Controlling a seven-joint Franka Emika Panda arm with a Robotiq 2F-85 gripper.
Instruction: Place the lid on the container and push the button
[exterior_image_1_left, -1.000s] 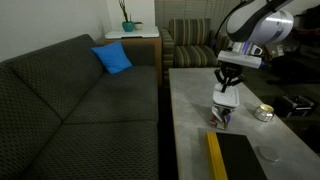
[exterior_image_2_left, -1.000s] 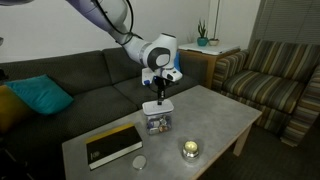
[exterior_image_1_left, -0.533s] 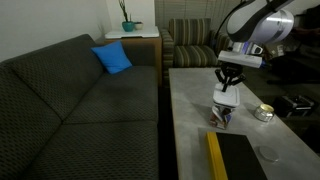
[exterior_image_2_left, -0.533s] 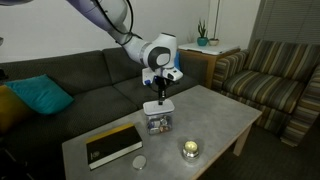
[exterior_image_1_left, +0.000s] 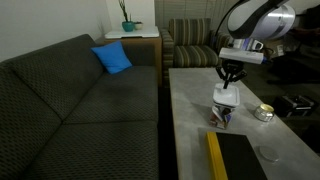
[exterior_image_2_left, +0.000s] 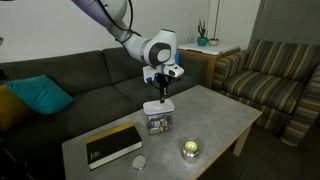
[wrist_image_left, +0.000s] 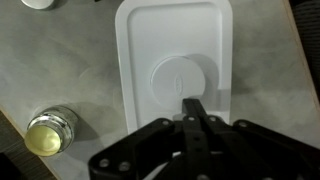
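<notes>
Grey marbled counter (wrist_image_left: 60, 60). Gripper (wrist_image_left: 192, 103) fingers pressed together above white rounded-oblong plastic lid (wrist_image_left: 175, 35), over its round centre button (wrist_image_left: 172, 78); contact unclear. Lid sits on clear box-like container (exterior_image_2_left: 157, 123): placing looks done, press left. Wrist view: round yellowish tin (wrist_image_left: 50, 132) at lid's 8 o'clock, button seen only here. Exterior views add container body, dark sofa (exterior_image_2_left: 70, 80) behind.

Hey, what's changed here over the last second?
The gripper has risen slightly above the lid, fingers together, holding nothing. The lid stays on the container; the tin and book have not moved.
</notes>
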